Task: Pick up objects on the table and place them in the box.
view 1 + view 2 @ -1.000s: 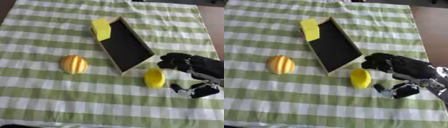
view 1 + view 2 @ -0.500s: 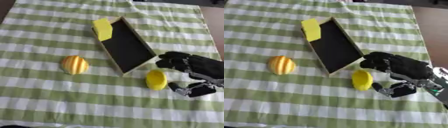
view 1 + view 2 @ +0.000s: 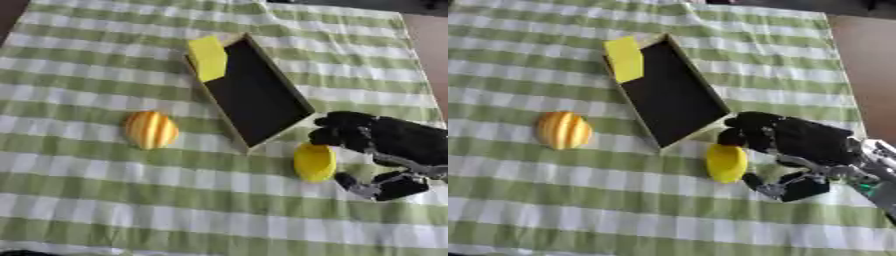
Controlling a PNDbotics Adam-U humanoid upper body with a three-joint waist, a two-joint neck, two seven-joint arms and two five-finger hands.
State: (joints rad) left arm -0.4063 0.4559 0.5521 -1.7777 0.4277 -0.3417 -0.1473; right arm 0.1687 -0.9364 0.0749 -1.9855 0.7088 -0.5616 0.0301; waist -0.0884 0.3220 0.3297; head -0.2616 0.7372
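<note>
Since 1 s ago the right hand (image 3: 798,145) has closed in w/ curled fingers above and thumb below the yellow lemon-like obj (image 3: 726,162), bracketing but not clearly gripping it, just beside the box (image 3: 254,100) corner, prob. lining up a grasp.

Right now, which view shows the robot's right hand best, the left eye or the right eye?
The right eye view: the right hand shows whole there, with its wrist, beside the yellow oval object. The left eye view shows the same hand, but its wrist is cut off at the picture's right edge.
</note>
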